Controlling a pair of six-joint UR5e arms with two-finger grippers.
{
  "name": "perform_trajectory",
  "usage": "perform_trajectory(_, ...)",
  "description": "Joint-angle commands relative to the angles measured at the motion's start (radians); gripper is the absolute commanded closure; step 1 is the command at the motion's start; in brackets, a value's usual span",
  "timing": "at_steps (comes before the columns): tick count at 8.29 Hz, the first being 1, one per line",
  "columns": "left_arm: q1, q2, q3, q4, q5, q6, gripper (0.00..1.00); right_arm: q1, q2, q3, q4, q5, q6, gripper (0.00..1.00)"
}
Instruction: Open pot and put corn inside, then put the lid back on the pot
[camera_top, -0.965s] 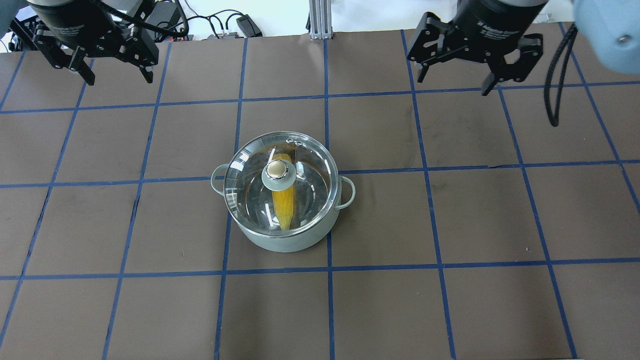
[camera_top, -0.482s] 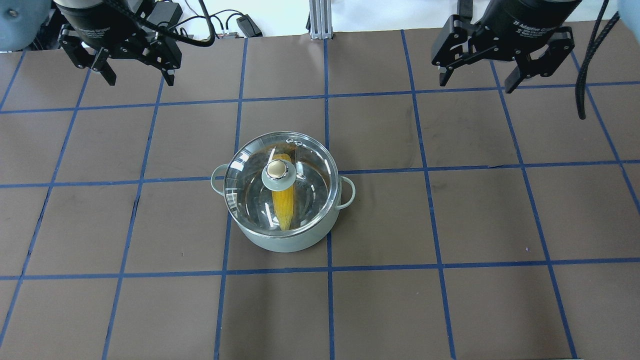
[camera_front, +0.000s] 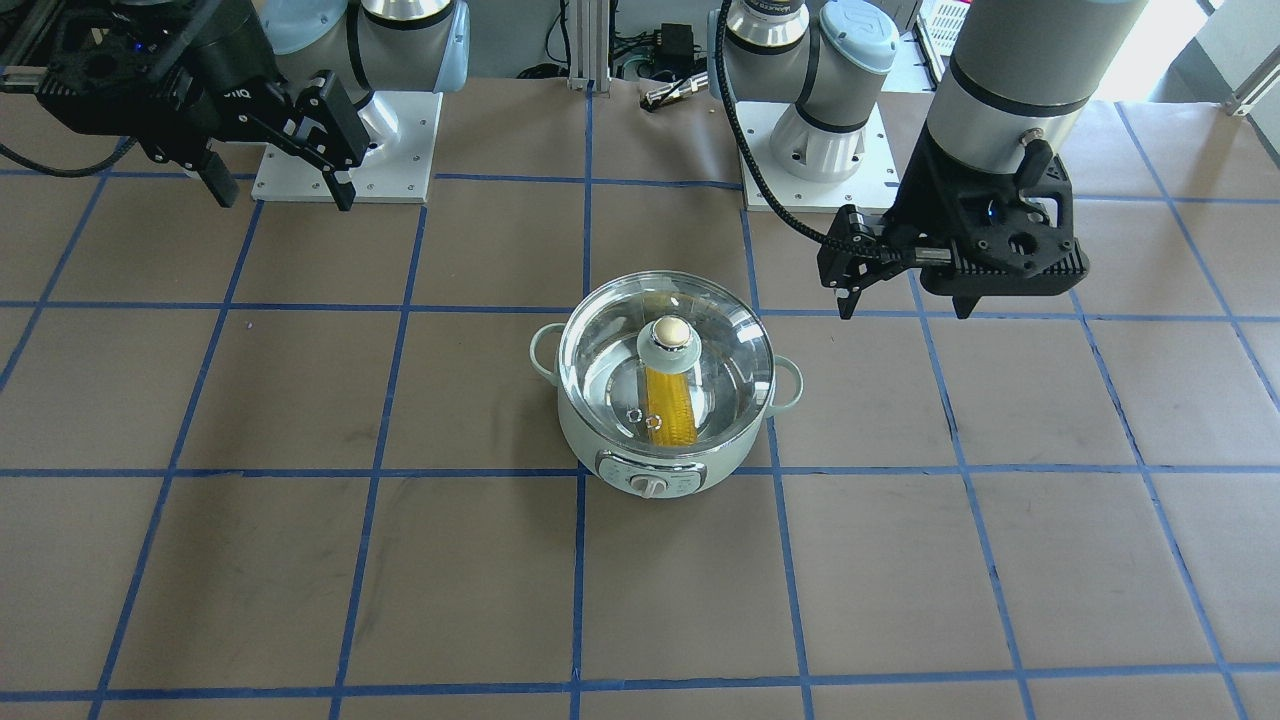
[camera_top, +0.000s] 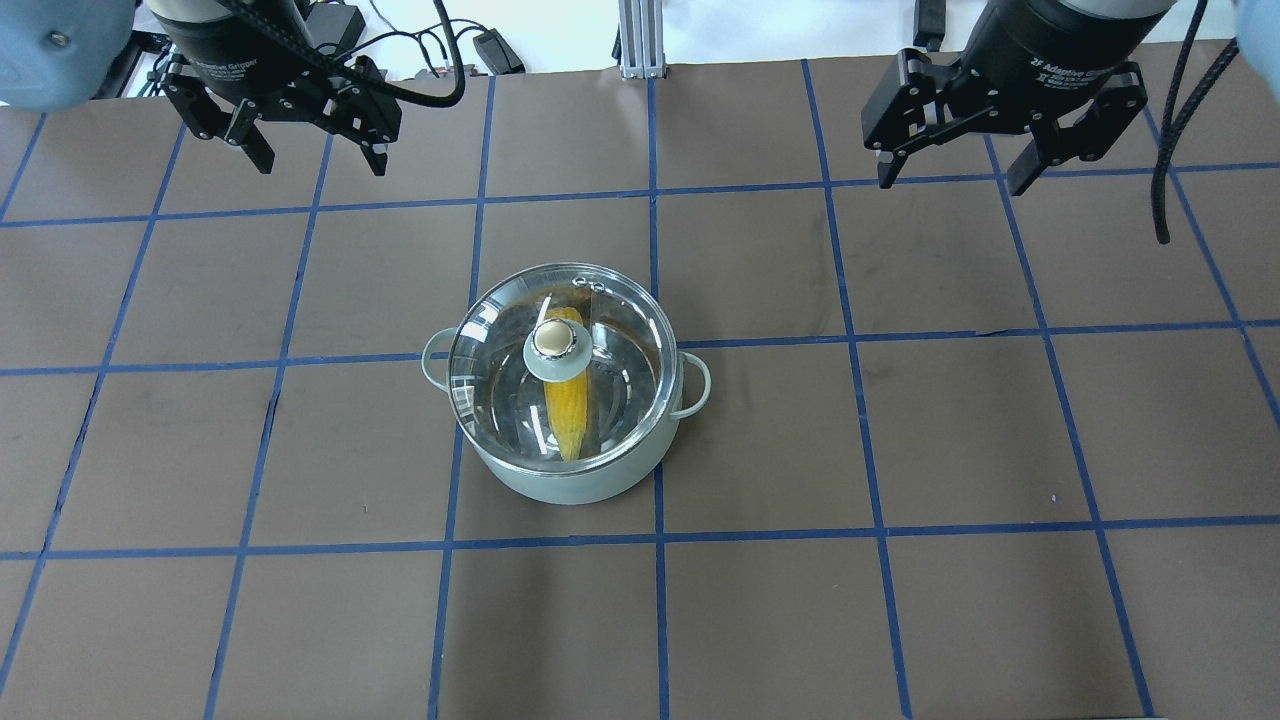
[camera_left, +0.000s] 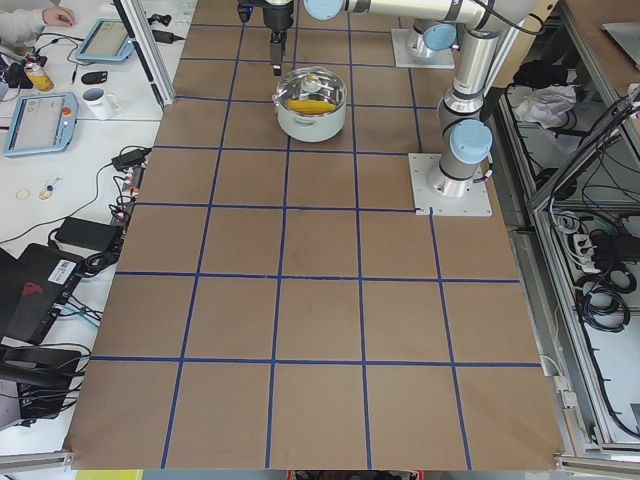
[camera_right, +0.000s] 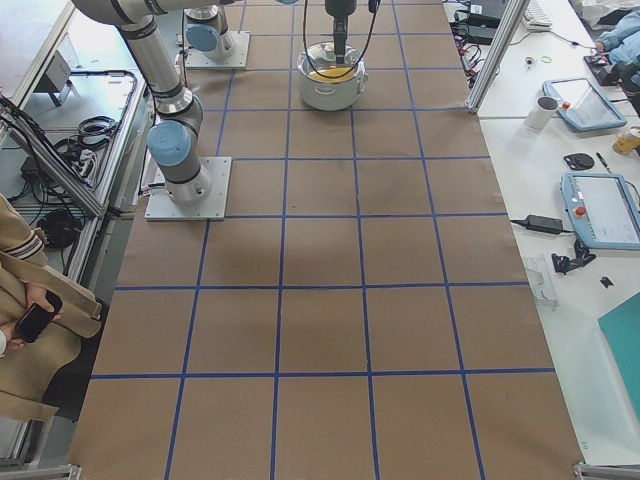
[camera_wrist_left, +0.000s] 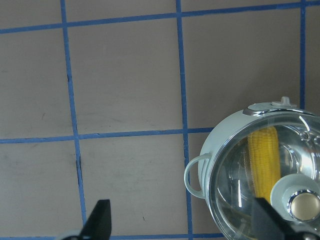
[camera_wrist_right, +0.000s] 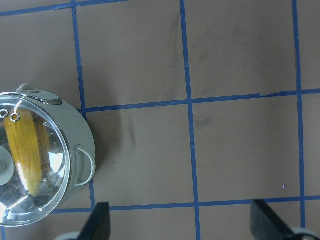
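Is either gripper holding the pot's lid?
No, the lid sits on the pot, with the left gripper and right gripper open, away from it.

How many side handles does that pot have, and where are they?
2. On the pot, one loop handle sticks out toward the robot's left side, the other handle toward its right. Nothing seems to hide a third.

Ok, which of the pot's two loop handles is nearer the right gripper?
The handle on the pot's side at the overhead view's right, facing the right gripper; the other handle points toward the left gripper.
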Motion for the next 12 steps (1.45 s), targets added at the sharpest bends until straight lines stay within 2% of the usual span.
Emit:
perform_trajectory(1,-0.001,0.007,-0.001,-0.001,-0.017,0.038,0.00,0.045,0.002,0.003,-0.010,-0.018,0.001,0.00)
perform_trajectory(12,-0.001,0.010,-0.004,-0.011,0.000,0.038,0.00,0.045,0.002,0.020,-0.010,-0.022,-0.002,0.00)
